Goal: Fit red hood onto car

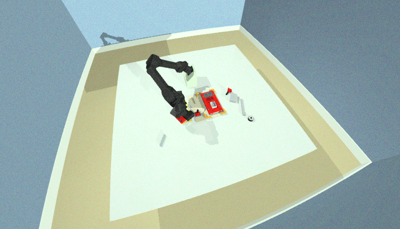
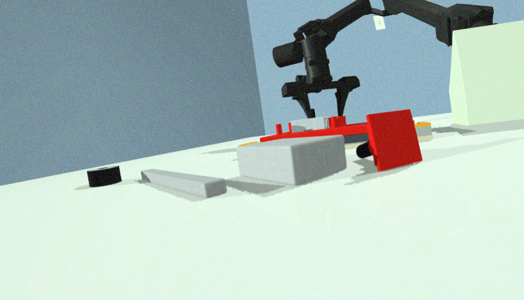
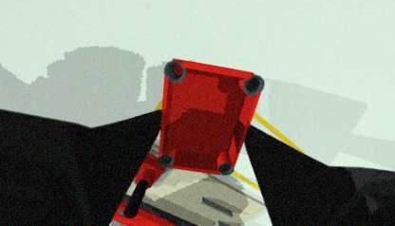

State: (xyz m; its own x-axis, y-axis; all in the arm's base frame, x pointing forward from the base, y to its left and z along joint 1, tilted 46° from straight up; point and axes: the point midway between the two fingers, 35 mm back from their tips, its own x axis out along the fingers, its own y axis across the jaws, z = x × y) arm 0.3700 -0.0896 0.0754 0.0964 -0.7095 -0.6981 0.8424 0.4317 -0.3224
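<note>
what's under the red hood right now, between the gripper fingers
The gripper grips the red hood by its sides. Pale table and a yellow line show around it; directly beneath is covered.

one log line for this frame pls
phase: grasp | hand: shut on hood | hood: beside car, not fitted | pegs: bare | lift: cannot tell

You have one red flat-roofed hood shell (image 3: 205, 119) with four dark corner holes. On the table: two grey wedge bars (image 2: 184, 181), one grey block (image 2: 290, 158), one black wheel (image 2: 104, 176).
</note>
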